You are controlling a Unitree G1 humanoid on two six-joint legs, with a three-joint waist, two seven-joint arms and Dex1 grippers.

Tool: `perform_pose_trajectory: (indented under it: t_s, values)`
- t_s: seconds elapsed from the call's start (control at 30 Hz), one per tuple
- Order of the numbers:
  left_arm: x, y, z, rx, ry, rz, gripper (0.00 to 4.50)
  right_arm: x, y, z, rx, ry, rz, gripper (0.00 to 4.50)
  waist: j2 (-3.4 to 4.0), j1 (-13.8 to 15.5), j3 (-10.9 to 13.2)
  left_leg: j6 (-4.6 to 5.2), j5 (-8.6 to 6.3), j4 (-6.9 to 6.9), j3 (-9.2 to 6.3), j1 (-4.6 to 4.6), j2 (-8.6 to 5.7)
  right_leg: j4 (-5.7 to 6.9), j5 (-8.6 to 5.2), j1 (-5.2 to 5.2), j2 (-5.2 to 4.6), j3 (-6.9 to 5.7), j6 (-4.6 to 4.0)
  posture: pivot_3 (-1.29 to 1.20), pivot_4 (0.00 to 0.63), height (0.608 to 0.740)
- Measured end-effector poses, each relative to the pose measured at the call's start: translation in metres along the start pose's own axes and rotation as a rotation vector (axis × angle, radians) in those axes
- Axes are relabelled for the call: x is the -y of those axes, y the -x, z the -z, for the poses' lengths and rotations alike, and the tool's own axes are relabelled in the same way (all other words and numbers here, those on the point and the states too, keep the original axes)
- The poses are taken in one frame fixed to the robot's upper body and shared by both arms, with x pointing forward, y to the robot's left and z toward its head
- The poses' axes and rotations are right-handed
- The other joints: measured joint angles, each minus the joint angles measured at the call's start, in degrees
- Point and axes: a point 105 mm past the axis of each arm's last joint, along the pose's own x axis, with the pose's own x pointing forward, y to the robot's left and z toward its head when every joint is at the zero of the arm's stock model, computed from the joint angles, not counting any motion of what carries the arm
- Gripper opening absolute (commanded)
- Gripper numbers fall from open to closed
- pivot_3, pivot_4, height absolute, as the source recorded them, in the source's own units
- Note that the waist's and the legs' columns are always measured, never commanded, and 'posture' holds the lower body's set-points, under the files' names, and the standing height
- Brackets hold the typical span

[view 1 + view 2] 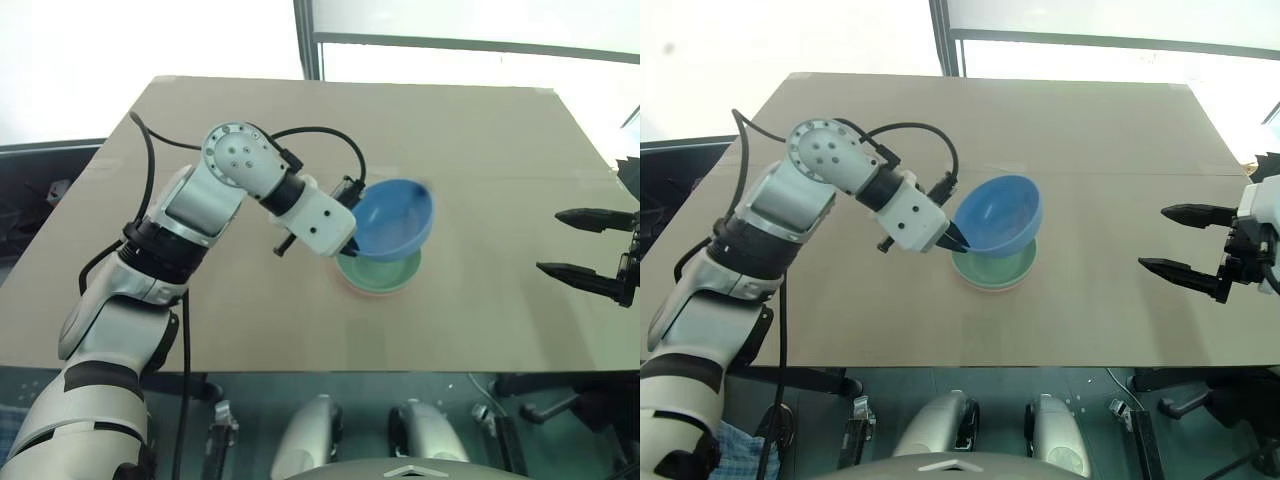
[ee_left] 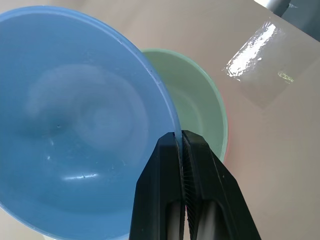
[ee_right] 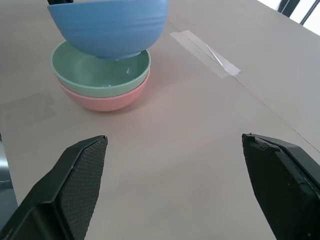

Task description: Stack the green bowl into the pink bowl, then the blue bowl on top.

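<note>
The left gripper (image 2: 181,145) has its jaws pinched together on the near rim of the blue bowl (image 1: 393,217), one finger inside the wall and one outside. It holds the bowl tilted in the air, directly over the other two. From the right wrist view, the blue bowl's base hangs just above the green bowl (image 3: 100,72), overlapping its opening with no gap in view. The green bowl sits nested in the pink bowl (image 3: 107,100), whose rim shows as a band beneath it, and that pair rests near the middle of the table (image 1: 480,150). Well off to the side, the right gripper (image 1: 585,245) hovers over the table with its jaws spread wide, nothing between them.
</note>
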Motion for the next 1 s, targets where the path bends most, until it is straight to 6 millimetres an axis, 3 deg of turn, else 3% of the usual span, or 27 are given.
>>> perform_pose_trajectory:
  t_s: [0.13,0.17,0.23,0.3,0.67,0.83,1.0]
  values:
    - [0.0,0.0,0.0,0.0,-0.007,-0.001,2.29,0.0,0.0,0.0,-0.001,0.001,0.001,4.5,0.0,0.0,0.0,0.0,0.0,0.0,0.0,0.0,0.0,-0.01,0.0,0.0,-0.01,0.0,0.0,0.0,0.15,0.74]
    - [-0.001,-0.001,-0.001,0.003,-0.011,-0.001,3.0,0.0,0.0,0.0,-0.002,0.0,0.001,4.5,0.0,0.0,0.0,0.0,0.0,0.0,0.0,0.0,0.0,-0.01,0.0,0.0,-0.01,0.0,0.0,0.0,0.15,0.74]
    - [-0.001,-0.001,-0.001,0.004,-0.011,-0.001,3.44,0.0,0.0,0.001,-0.002,0.0,0.001,4.5,0.0,0.0,0.0,0.0,0.0,0.0,0.0,0.0,0.0,0.0,0.0,0.0,0.0,0.0,0.0,0.0,0.15,0.74]
    - [-0.001,-0.002,-0.002,0.007,-0.013,-0.001,4.34,0.0,0.0,0.001,-0.003,-0.001,0.0,4.5,0.0,0.0,0.0,0.0,0.0,0.0,0.0,0.0,0.0,-0.01,0.0,0.0,0.0,0.0,0.0,0.0,0.15,0.74]
    - [-0.011,0.004,-0.007,0.084,0.05,-0.077,4.44,-0.001,0.0,0.003,-0.008,-0.008,-0.001,4.5,0.0,0.0,0.0,0.01,0.0,0.0,0.0,0.0,0.01,-0.01,0.0,0.0,0.0,0.0,0.0,0.0,0.15,0.74]
    - [-0.008,0.018,0.001,0.257,0.352,-0.193,4.44,-0.002,0.003,0.006,-0.018,-0.02,0.005,4.5,0.01,-0.1,0.0,0.0,0.0,0.0,0.0,0.02,0.05,0.01,0.0,0.0,0.01,0.0,0.01,0.0,0.15,0.74]
    - [0.018,0.036,0.035,0.283,0.675,-0.391,4.44,-0.007,0.01,0.012,-0.023,-0.038,0.028,4.5,0.05,-0.2,0.0,0.0,0.0,-0.07,0.0,0.07,0.08,-0.02,-0.01,0.0,0.02,0.04,0.01,0.0,0.15,0.74]
